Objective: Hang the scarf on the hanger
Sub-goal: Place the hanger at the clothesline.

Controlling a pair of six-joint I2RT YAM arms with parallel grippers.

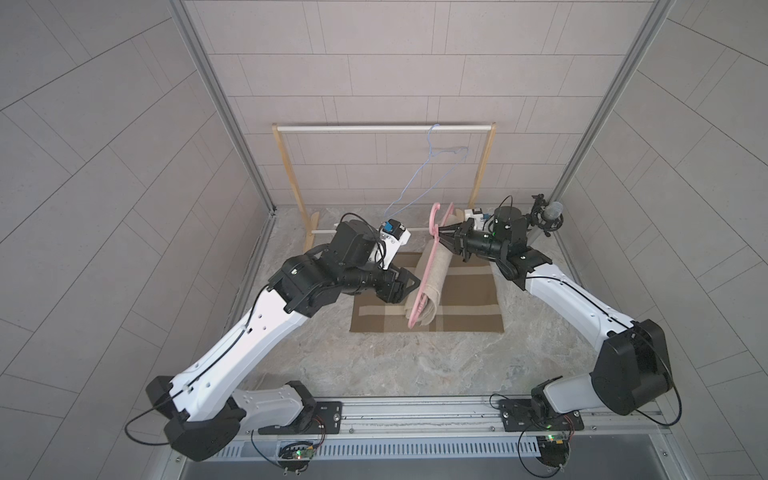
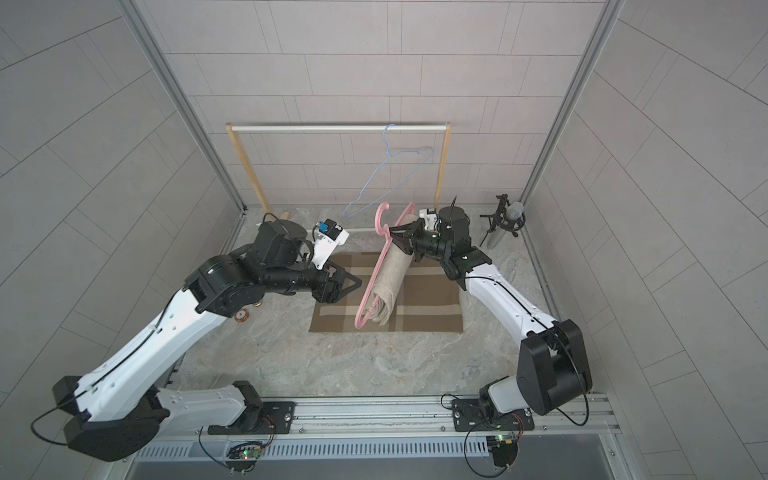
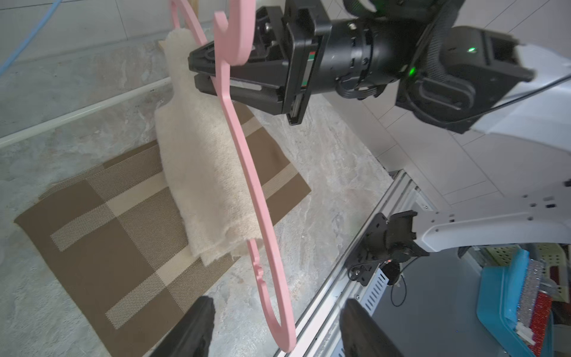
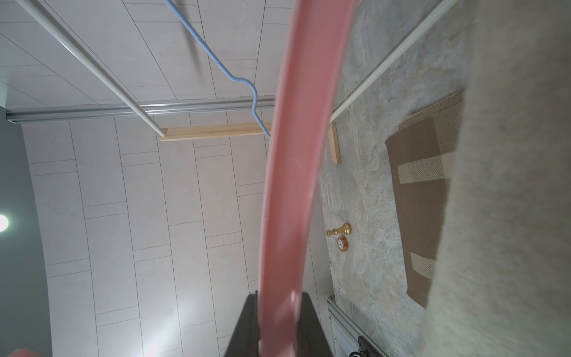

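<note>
A pink hanger (image 1: 430,262) hangs tilted above the mat, and my right gripper (image 1: 442,237) is shut on it just below its hook. A beige scarf (image 1: 432,286) is draped over the hanger and rolls down along it in both top views. In the left wrist view the scarf (image 3: 197,160) hangs beside the pink hanger (image 3: 244,148). My left gripper (image 3: 278,309) is open, and the hanger's curved lower end is beyond the fingers, not yet in the gap. The right wrist view shows the hanger (image 4: 296,154) clamped between the dark fingers (image 4: 244,324).
A wooden rack with a white rail (image 1: 382,128) stands at the back, with a blue wire hanger (image 1: 432,166) hooked on it. A brown checked mat (image 1: 465,299) lies under the scarf. A microphone (image 1: 552,212) stands at the back right. A gold chess piece (image 4: 340,230) lies left of the mat.
</note>
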